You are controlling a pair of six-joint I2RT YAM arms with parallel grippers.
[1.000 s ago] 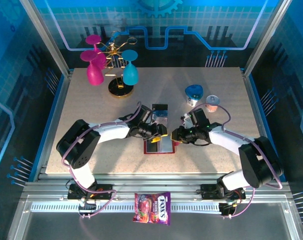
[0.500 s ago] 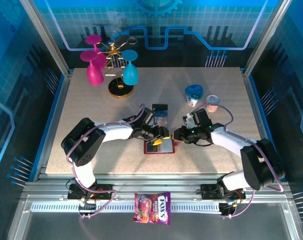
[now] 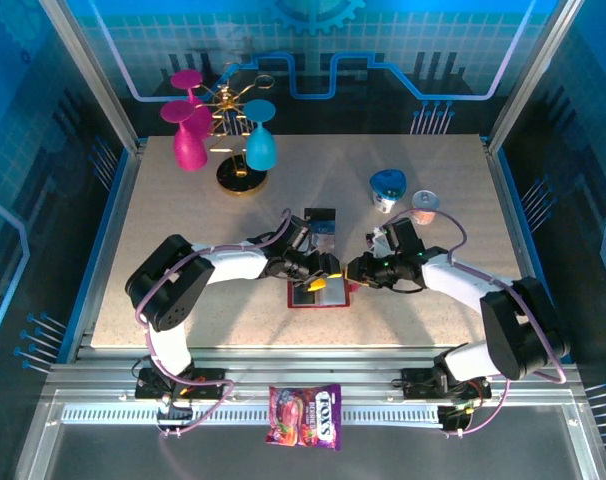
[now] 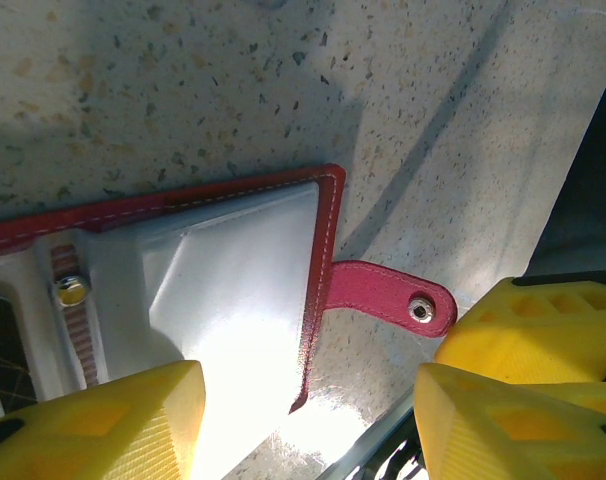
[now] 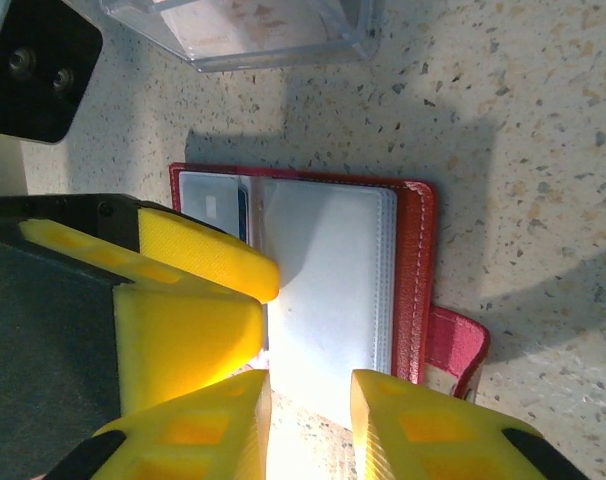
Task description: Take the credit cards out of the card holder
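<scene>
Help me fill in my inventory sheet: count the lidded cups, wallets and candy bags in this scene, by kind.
Lidded cups: 2, the blue-lidded cup and the pink-lidded cup
Red card holder: 1
Colourful candy bag: 1
Total: 4

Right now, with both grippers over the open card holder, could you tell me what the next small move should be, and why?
I would probably shift the left gripper toward the dark card tucked in the card holder and close on its edge. Its jaws stand open, holding nothing, while the right gripper hovers open over the pale pocket.
</scene>
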